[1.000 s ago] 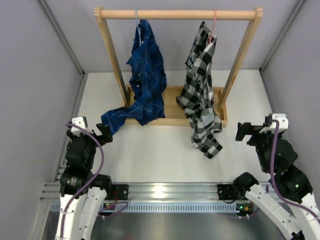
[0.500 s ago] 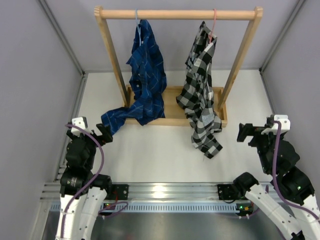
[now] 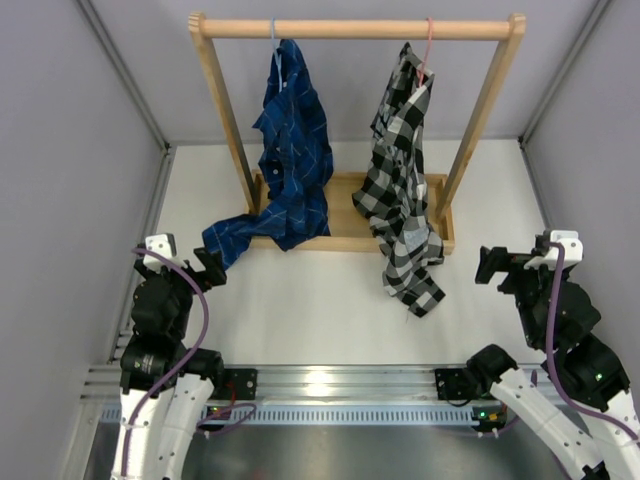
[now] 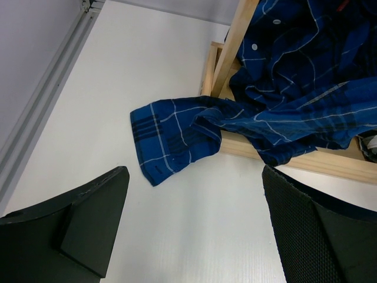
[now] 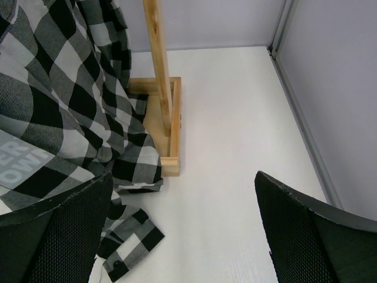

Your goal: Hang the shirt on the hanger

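The black-and-white check shirt (image 3: 402, 180) hangs on the pink hanger (image 3: 429, 48), whose hook is over the wooden rail (image 3: 355, 29) at the right. The shirt's lower end trails onto the table (image 3: 420, 290). It also shows in the right wrist view (image 5: 65, 112), at the left. My left gripper (image 3: 207, 268) is open and empty near the table's left edge, just short of a blue sleeve. My right gripper (image 3: 490, 265) is open and empty, to the right of the shirt's trailing end. In the wrist views both grippers (image 4: 194, 224) (image 5: 182, 230) have wide-apart fingers over bare table.
A dark blue shirt (image 3: 292, 150) hangs on a light blue hanger (image 3: 274, 40) at the left of the wooden rack (image 3: 345, 235); its sleeve (image 4: 171, 141) lies on the table. Grey walls close in the left, right and back sides.
My right gripper has drifted slightly right and toward me. The left arm and both shirts have not moved.
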You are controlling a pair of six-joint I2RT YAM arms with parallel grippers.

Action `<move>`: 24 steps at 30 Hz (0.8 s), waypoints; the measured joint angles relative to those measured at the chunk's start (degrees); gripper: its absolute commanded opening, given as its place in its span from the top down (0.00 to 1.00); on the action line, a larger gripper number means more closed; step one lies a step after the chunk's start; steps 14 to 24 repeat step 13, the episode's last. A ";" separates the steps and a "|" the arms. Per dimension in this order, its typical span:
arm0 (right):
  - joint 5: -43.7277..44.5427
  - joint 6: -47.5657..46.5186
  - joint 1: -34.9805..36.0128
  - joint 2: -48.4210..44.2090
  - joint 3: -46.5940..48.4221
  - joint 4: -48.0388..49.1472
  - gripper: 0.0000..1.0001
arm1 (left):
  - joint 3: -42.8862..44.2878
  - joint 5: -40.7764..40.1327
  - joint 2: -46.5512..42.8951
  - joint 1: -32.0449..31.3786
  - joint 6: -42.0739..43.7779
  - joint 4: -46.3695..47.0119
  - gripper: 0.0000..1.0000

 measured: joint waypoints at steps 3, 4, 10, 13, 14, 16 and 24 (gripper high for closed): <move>0.00 0.20 0.00 0.00 0.00 0.00 0.00 | 0.00 0.26 0.00 0.00 0.07 0.00 0.02; 0.00 0.31 0.00 0.00 0.00 0.00 0.01 | 0.00 0.33 0.00 0.00 0.13 0.00 0.02; 0.17 0.63 0.00 0.02 0.00 -0.02 0.01 | -0.02 0.48 0.00 0.00 0.42 0.00 0.02; 0.17 0.85 0.00 0.07 0.00 -0.02 0.00 | -0.02 0.66 0.00 0.00 0.50 0.00 0.02; 0.17 0.85 0.00 0.07 0.00 -0.02 0.00 | -0.02 0.66 0.00 0.00 0.50 0.00 0.02; 0.17 0.85 0.00 0.07 0.00 -0.02 0.00 | -0.02 0.66 0.00 0.00 0.50 0.00 0.02; 0.17 0.85 0.00 0.07 0.00 -0.02 0.00 | -0.02 0.66 0.00 0.00 0.50 0.00 0.02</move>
